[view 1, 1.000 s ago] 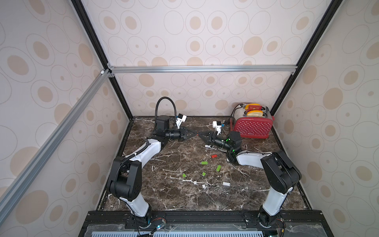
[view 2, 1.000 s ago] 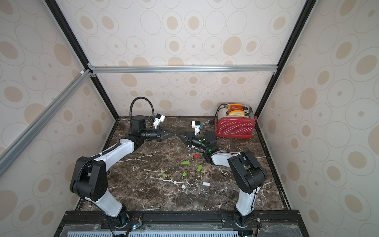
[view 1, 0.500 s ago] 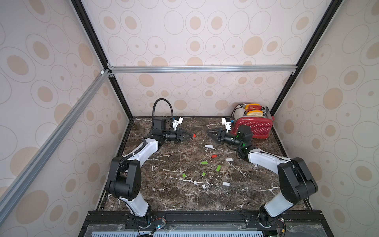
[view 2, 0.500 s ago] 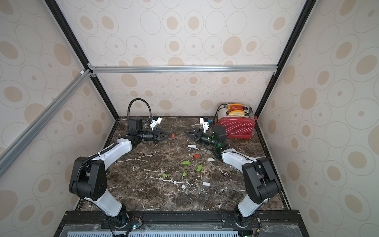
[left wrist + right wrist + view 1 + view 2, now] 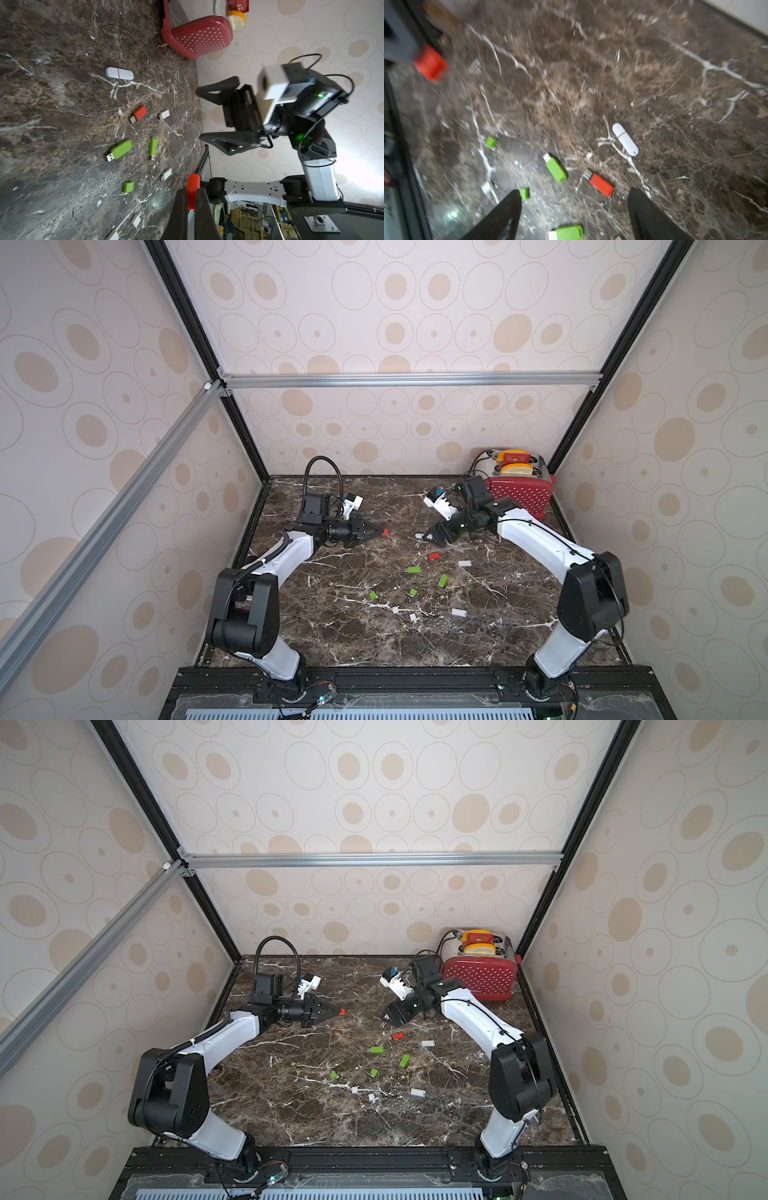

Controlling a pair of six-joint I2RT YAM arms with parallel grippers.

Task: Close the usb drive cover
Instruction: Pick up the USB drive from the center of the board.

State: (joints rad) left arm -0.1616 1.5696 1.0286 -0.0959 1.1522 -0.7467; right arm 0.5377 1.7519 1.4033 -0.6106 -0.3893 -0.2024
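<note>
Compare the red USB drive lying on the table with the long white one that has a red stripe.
The red drive is boxy, while the white drive has rounded ends. The red drive's metal plug is bare; the white drive is capped shut. The white drive looks longer than the red drive. Both lie flat on the marble table, untouched.

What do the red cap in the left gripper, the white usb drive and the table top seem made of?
The red cap is probably matte plastic: even colour, no glare. The white usb drive looks like glossy plastic: smooth rounded shell with a faint sheen. The table top seems polished dark marble, or a print of it: white veins and a light reflection.
</note>
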